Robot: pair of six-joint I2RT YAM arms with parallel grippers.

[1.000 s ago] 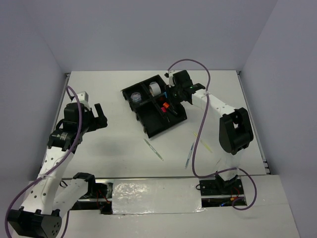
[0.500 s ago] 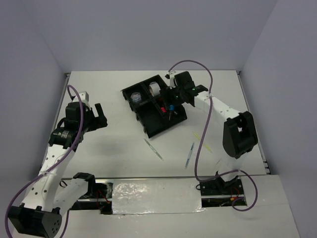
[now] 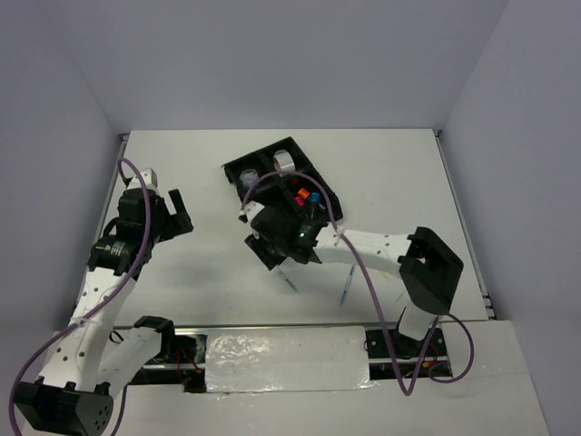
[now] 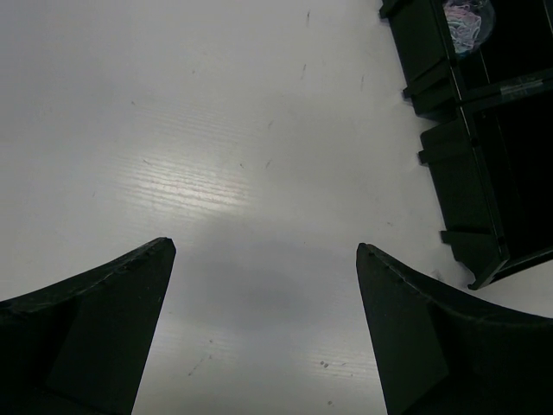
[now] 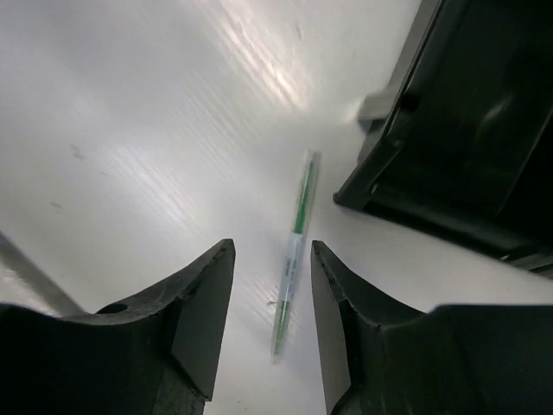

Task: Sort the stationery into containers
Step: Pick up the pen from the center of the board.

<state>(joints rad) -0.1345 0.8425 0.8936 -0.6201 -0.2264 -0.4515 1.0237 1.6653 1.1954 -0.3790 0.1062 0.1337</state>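
Observation:
The black tray holds a white tape roll, a glittery roll and capped markers. A thin green pen lies flat on the table just off the tray's corner. My right gripper hangs over that pen, open about halfway, with the pen between the fingers and a gap on each side. From above, the right gripper hides only the upper end of this pen. My left gripper is wide open over bare table, left of the tray.
A second thin pen, bluish, lies on the table right of the green one. The right arm stretches across the table in front of the tray. The left gripper sits well to the tray's left.
The right gripper left the tray's marker compartment and swung down-left to the green pen, its jaws wider than half a second ago. A blue-capped marker now lies in the tray. The left arm barely moved.

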